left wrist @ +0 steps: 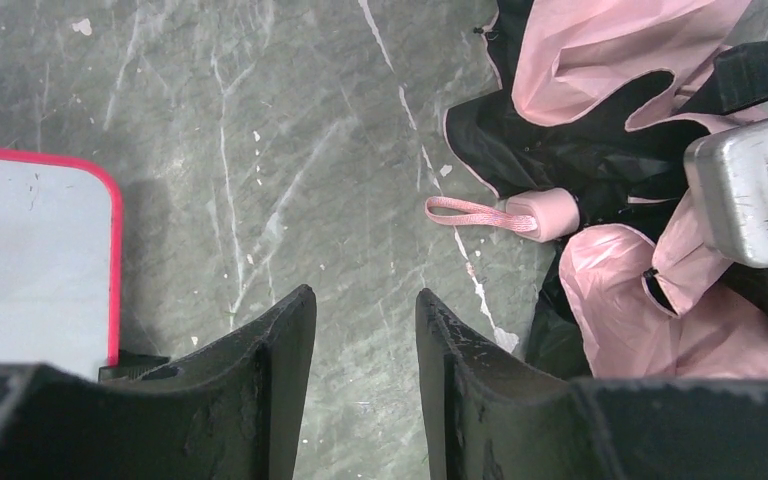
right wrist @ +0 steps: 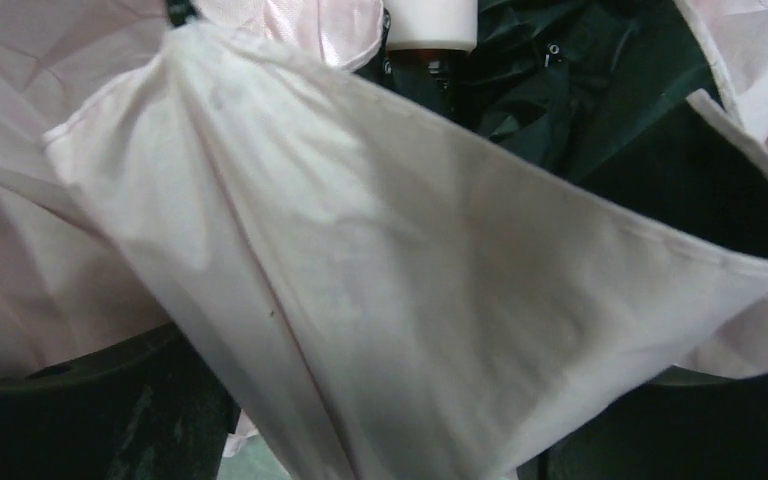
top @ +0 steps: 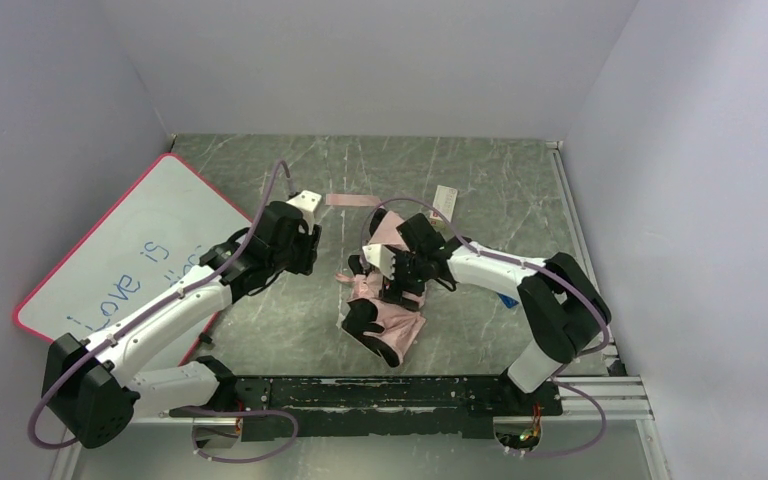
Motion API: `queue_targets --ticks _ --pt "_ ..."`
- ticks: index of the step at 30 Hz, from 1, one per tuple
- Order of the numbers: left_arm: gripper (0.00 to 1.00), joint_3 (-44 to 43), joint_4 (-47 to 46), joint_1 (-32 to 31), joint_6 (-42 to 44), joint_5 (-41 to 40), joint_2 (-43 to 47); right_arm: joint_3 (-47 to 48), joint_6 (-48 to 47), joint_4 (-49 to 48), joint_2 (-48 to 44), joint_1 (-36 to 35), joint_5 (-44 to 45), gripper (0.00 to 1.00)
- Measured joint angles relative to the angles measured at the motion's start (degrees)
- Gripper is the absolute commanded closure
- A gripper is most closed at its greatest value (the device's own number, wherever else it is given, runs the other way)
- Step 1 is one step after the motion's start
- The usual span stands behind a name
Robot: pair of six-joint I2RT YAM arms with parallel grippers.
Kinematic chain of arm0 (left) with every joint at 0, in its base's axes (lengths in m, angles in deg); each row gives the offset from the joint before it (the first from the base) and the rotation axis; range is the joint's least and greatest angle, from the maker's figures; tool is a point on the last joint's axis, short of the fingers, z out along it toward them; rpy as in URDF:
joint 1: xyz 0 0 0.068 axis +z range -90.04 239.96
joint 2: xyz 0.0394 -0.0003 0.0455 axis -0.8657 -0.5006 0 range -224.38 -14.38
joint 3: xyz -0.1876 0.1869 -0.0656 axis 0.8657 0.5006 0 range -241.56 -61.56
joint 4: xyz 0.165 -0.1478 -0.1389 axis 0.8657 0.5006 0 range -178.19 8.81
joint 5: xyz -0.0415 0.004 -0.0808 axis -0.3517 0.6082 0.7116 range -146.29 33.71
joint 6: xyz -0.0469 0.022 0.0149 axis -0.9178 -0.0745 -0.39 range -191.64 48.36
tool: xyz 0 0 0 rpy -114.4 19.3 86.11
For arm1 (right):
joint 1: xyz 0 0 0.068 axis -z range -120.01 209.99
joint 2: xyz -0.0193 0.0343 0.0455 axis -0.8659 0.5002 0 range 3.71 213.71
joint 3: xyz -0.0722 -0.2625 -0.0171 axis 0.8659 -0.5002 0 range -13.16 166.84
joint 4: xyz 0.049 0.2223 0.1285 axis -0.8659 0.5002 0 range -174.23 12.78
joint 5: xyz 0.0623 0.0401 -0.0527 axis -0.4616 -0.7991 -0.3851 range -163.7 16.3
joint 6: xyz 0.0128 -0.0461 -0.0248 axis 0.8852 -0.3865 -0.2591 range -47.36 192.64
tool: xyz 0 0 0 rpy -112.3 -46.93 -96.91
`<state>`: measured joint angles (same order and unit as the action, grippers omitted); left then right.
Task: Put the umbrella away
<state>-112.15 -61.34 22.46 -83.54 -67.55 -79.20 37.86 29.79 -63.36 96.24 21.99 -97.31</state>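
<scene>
- Umbrella [top: 398, 325] lies collapsed but unfurled in the middle of the counter [top: 290, 330], a crumpled heap of pale pink and black fabric.
- Its stubby pink handle [left wrist: 545, 212] rests on the counter at the edge of the heap, with the pink strap [left wrist: 465, 210] looped out flat over the bare stone.
- From its near-left base the left arm reaches forward and rightward, passing over the near corner of the pink-framed whiteboard [top: 110, 260], its wrist bent downward.
- The left tool [left wrist: 363, 300] hangs above bare counter with its jaws partly apart and nothing between them.
- The umbrella sits to this tool's right, clear of it, and the strap loop is the nearest part.
- On the far right the right arm's elbow is folded high, and its forearm runs leftward to the centre.
- The right tool [top: 392, 283] is pressed down into the upper part of the heap.
- Its two fingers [right wrist: 80, 410] stand wide apart, and a loose fold of pale pink fabric drapes across the gap, not pinched.
</scene>
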Motion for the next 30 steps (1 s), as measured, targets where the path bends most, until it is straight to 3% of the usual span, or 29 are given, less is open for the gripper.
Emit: queue_targets --ticks 4,13,21,24,25,28,30 --pt "0.53 0.0 0.0 0.0 0.7 0.2 0.1 -0.1 -0.2 -1.4 0.5 -1.0 2.7 0.46" --pt "0.51 -1.9 0.1 0.0 3.4 0.5 0.3 -7.7 -2.2 -11.4 -4.1 -6.3 9.4 0.78" --pt "0.45 -6.9 0.0 0.0 6.2 4.1 -2.1 -14.8 -2.2 -24.0 -6.3 -20.6 21.3 0.79" --pt "0.38 -6.9 0.0 0.0 7.1 8.3 -3.1 -17.0 -1.7 -28.5 -6.2 -26.0 27.1 0.8" --pt "0.3 -6.9 0.0 0.0 7.4 10.1 -3.6 -17.6 -1.5 -29.8 -6.0 -27.5 29.2 0.8" --pt "0.2 -6.9 0.0 -0.5 8.4 14.4 -4.8 -18.8 -0.9 -33.1 -5.1 -31.1 34.7 0.8" --pt "0.18 -6.9 0.0 -1.3 9.1 16.7 -5.6 -19.5 -0.8 -35.4 -4.3 -33.2 38.1 0.8"
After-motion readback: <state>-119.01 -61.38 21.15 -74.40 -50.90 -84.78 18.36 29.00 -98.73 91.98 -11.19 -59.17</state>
